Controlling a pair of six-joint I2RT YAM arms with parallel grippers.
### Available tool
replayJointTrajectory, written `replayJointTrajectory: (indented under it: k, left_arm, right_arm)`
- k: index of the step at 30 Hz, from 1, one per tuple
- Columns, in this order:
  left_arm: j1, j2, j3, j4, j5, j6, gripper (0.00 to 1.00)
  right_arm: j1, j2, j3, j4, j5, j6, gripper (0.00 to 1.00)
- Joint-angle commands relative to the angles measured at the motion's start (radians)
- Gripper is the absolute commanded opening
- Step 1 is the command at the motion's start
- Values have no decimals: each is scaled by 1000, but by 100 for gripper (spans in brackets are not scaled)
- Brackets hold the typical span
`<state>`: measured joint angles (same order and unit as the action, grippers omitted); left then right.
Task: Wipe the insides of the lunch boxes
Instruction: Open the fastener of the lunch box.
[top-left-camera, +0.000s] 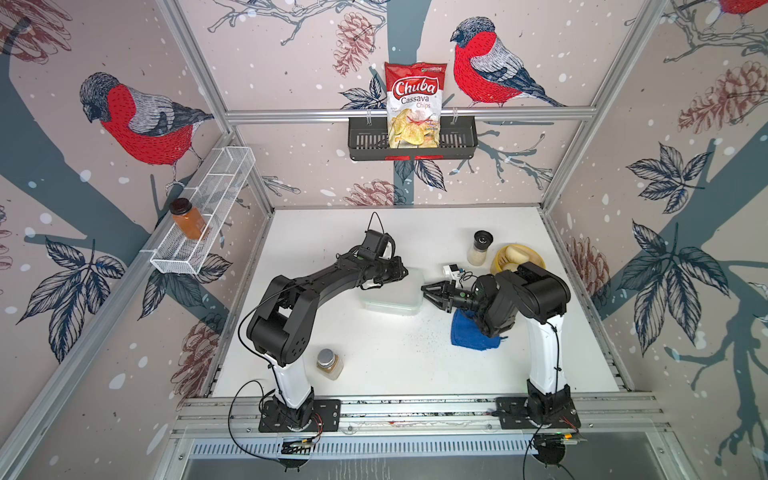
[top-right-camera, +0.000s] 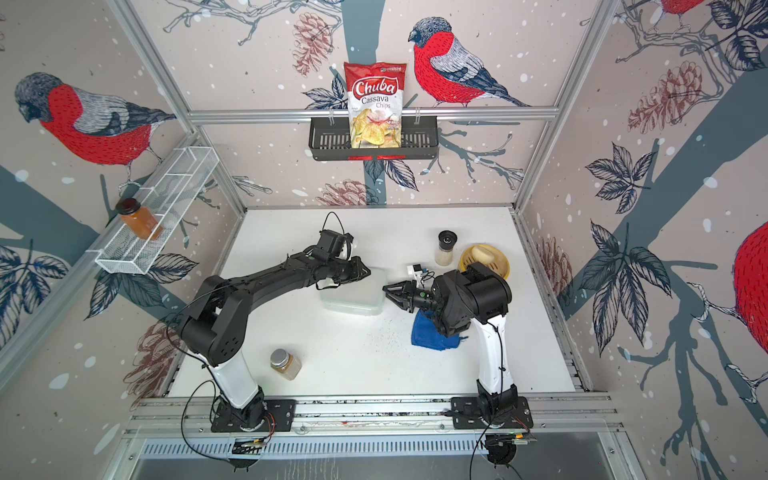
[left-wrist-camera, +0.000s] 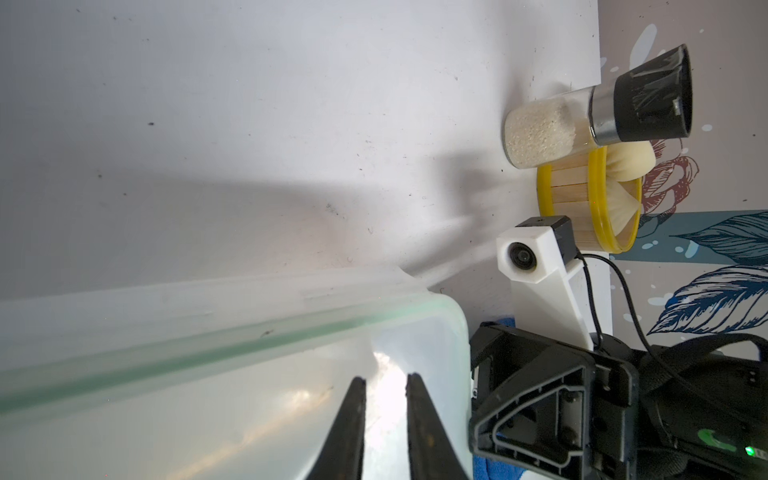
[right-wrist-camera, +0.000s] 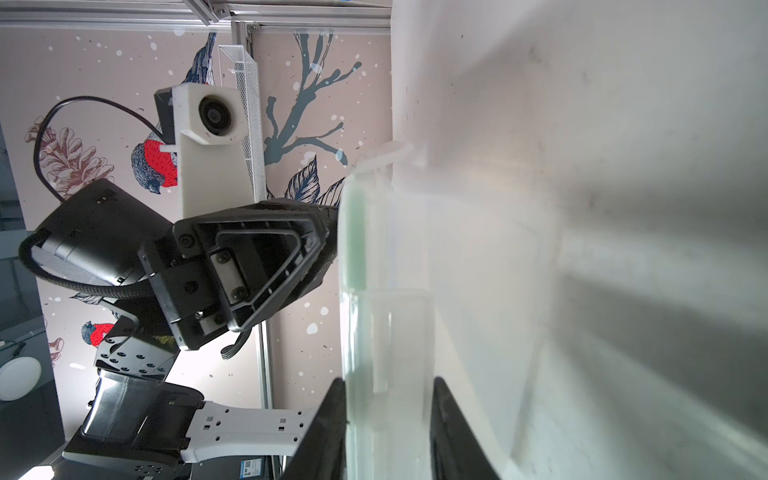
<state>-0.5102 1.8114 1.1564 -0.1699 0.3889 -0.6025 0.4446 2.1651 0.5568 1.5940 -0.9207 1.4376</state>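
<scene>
One lunch box (top-left-camera: 390, 293), a translucent whitish tub with its green-sealed lid on, stands mid-table in both top views. My left gripper (top-left-camera: 404, 272) hangs over the lid's back left part. In the left wrist view its fingers (left-wrist-camera: 359, 415) stand a narrow gap apart above the lid (left-wrist-camera: 249, 395), with nothing between them. I cannot tell if the tips touch the lid. My right gripper (top-left-camera: 424, 288) is at the box's right end. In the right wrist view it (right-wrist-camera: 388, 379) is shut on the lid rim and side clip (right-wrist-camera: 386, 291).
A blue cloth (top-left-camera: 469, 334) lies under my right arm. A salt grinder (top-left-camera: 481, 247) and a yellow steamer basket (top-left-camera: 519, 257) stand at the back right, and a spice jar (top-left-camera: 329, 363) at the front left. Wall shelves hold a chips bag (top-left-camera: 414, 104) and an orange jar (top-left-camera: 189, 218).
</scene>
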Motion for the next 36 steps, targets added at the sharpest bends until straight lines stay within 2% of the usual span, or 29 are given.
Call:
replayJointTrajectory:
  k: [1, 10, 19, 21, 24, 27, 29, 33, 34, 36]
  left_arm:
    - [0, 35, -31, -272, -101, 3, 21]
    - [-1, 40, -62, -266, -110, 0, 18]
    - [0, 37, -54, -270, -116, 3, 18]
    - [0, 32, -38, -279, -114, 6, 17]
    - [-1, 12, 17, -311, -118, 15, 17]
    - [0, -15, 112, -362, -133, 29, 18]
    - [0, -34, 195, -397, -146, 40, 20]
    - [0, -63, 333, -436, -157, 50, 23]
    - [-1, -71, 356, -440, -157, 50, 23]
    - [0, -97, 370, -438, -155, 51, 24]
  right_arm:
    - [1, -13, -14, 272, -19, -5, 8]
    - [-11, -21, -40, 244, -22, -18, 4]
    - [-12, -114, -67, 10, -12, -168, 6]
    - [-10, -169, -75, -112, 2, -246, 6]
    - [1, -287, -56, -452, 58, -449, 5]
    - [46, -425, 26, -924, 212, -724, 4]
    - [85, -496, 74, -1118, 316, -824, 4]
    - [108, -565, 105, -1221, 361, -851, 9]
    - [113, -573, 111, -1246, 371, -854, 13]
    - [121, -579, 115, -1262, 368, -851, 26]
